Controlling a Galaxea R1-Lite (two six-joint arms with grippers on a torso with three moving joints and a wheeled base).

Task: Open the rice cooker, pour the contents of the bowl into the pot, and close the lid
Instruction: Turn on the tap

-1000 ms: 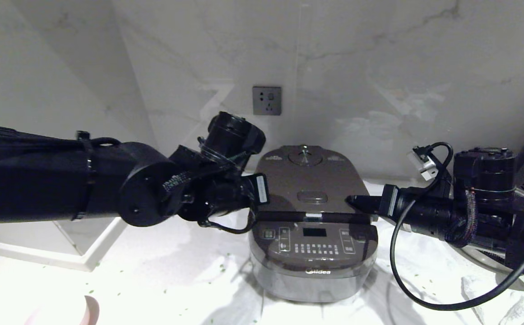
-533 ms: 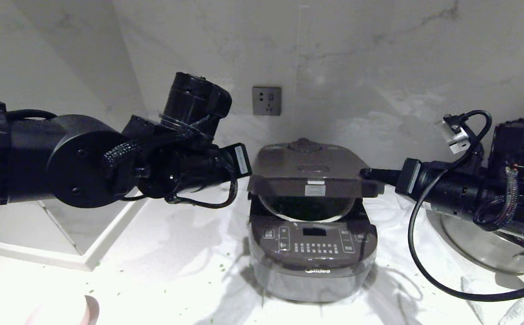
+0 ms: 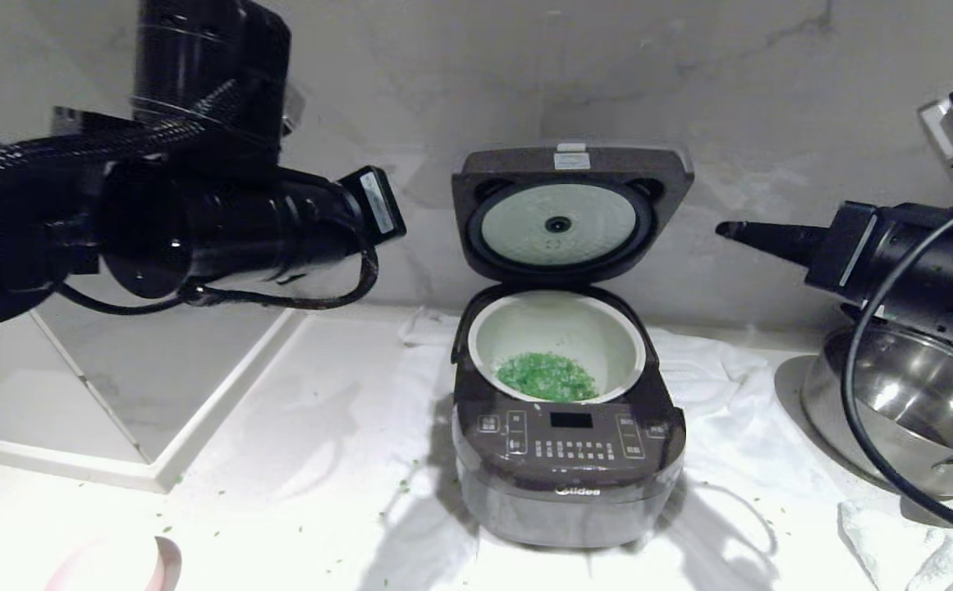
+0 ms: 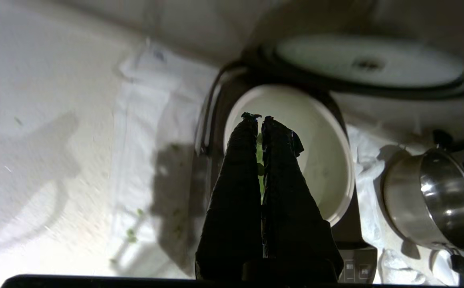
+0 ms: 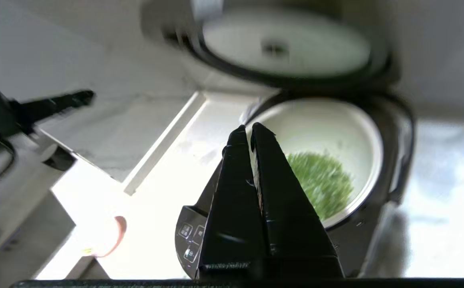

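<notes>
The left end effector (image 4: 257,117) is pressed together and holds nothing; the rice cooker (image 3: 568,460) stands below it and to its right on the table (image 3: 279,460), with the lid (image 3: 572,209) raised upright. The right end effector (image 3: 726,229) is also pressed together and empty, raised beside the lid, with the pot (image 3: 556,336) lower and to its left, green bits (image 3: 547,376) lying in it. The pink bowl (image 5: 110,236) sits on the table well apart from both end effectors, and a steel pan (image 3: 895,410) is under the right arm.
</notes>
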